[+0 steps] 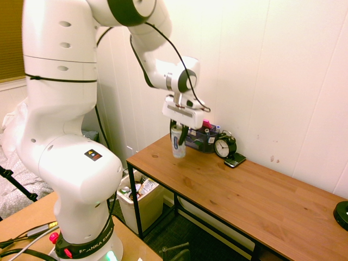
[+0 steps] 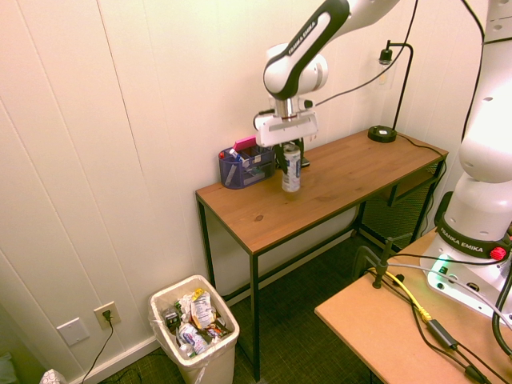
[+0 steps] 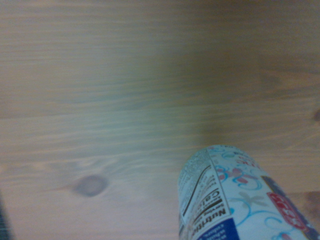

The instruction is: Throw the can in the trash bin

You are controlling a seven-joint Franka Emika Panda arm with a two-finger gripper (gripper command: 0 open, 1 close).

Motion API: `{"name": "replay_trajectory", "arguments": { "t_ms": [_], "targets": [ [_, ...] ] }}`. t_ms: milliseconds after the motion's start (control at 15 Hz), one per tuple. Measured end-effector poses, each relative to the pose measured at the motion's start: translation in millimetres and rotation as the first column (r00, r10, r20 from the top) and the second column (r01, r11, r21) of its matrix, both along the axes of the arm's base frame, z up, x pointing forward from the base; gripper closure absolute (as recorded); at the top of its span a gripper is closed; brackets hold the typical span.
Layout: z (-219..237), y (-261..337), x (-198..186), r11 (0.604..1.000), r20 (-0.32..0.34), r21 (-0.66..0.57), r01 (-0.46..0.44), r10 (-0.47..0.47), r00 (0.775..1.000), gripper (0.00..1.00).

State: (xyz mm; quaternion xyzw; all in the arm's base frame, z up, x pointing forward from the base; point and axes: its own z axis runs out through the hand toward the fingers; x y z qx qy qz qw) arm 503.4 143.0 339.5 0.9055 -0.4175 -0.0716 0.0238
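Can (image 2: 291, 170) upright in my closed fingers (image 2: 290, 152) at centre frame above the surface (image 2: 336, 188); trash bin (image 2: 222, 348), lower left, awaits

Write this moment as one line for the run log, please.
phase: grasp | hand: shut on can | can: upright at table | trash bin: on floor, below table end
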Motion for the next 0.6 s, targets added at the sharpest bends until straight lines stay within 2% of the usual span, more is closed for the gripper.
{"name": "replay_trajectory", "arguments": {
  "t_ms": [200, 267, 400, 600],
  "targets": [
    [125, 119, -43, 0.997, 0.1, -0.001, -0.075, 0.074, 0.992, 1.0],
    [147, 158, -54, 0.996, 0.117, -0.003, -0.092, 0.092, 0.989, 1.0],
    [145, 225, -66, 0.993, 0.106, -0.024, -0.114, 0.116, 0.988, 1.0],
    [100, 304, -69, 0.987, 0.028, -0.04, -0.154, 0.156, 0.987, 1.0]
  ]
}}
